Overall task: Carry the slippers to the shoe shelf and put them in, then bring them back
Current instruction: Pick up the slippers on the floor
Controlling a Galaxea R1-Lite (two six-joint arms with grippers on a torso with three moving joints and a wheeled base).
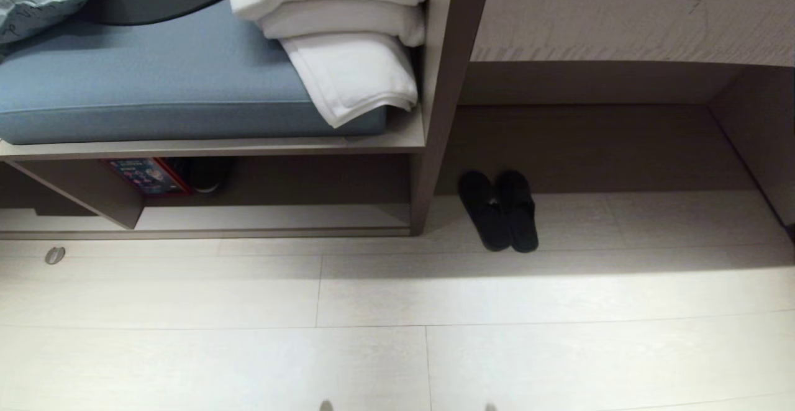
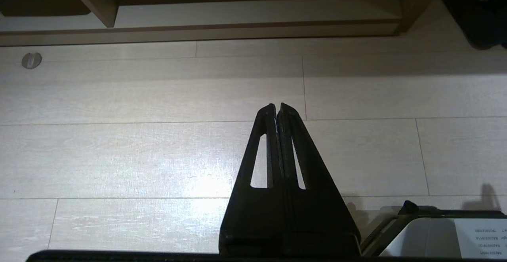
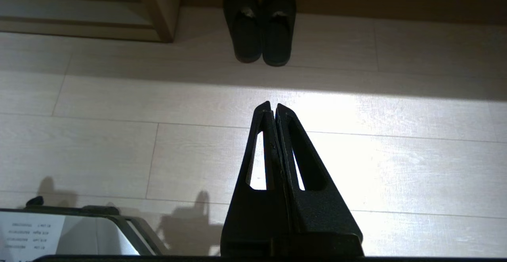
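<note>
The slippers (image 1: pixel 499 210), a dark pair lying side by side with toes pointing away from me, rest on the pale floor at the mouth of a taller recess, just right of an upright taupe panel. The shoe shelf (image 1: pixel 273 215) is the low cubby with a pale base board to the left of that panel, under a cushioned bench. My left gripper (image 2: pixel 277 105) hangs shut and empty over bare floor, facing the shoe shelf (image 2: pixel 253 12). My right gripper (image 3: pixel 272 105) is also shut and empty, well short of the slippers (image 3: pixel 259 24), which lie straight ahead of it.
A blue bench cushion (image 1: pixel 155 69) carries folded white towels (image 1: pixel 348 38). Inside the shelf's left part sit a red-and-blue box (image 1: pixel 146 175) and a single black shoe (image 1: pixel 208 176), beside a slanted divider (image 1: pixel 93 194). A round metal stud (image 1: pixel 54 255) is set in the floor.
</note>
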